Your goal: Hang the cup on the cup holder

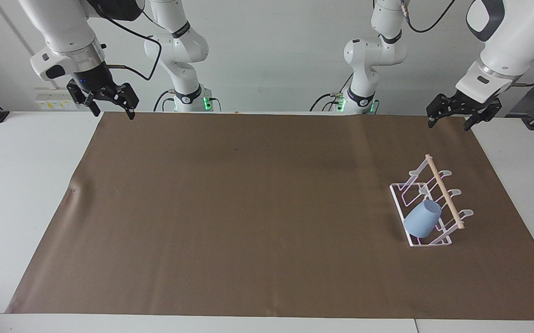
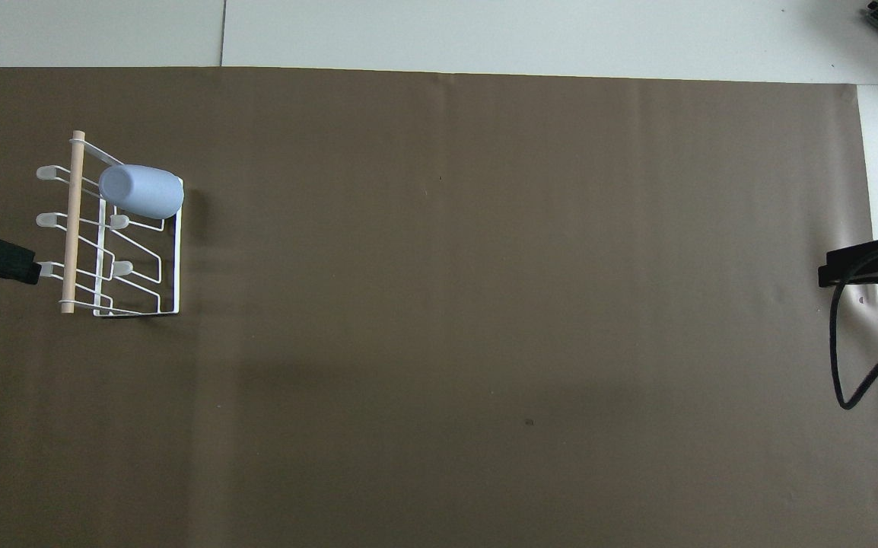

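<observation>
The light-blue cup (image 1: pixel 422 218) (image 2: pixel 141 191) hangs mouth-down and tilted on a prong of the white wire cup holder (image 1: pixel 429 203) (image 2: pixel 116 243), which stands on the brown mat toward the left arm's end of the table. A wooden dowel (image 1: pixel 443 191) (image 2: pixel 72 221) runs along the holder's top. My left gripper (image 1: pixel 450 121) is raised, open and empty, over the mat's edge, about midway along it, at the left arm's end. My right gripper (image 1: pixel 112 110) hangs open and empty over the mat's edge, about midway along it, at the right arm's end.
A brown mat (image 1: pixel 267 217) (image 2: pixel 439 304) covers most of the white table (image 1: pixel 17 185). The mat has a small crease (image 1: pixel 73 189) toward the right arm's end. A black cable (image 2: pixel 854 358) dangles from the right arm.
</observation>
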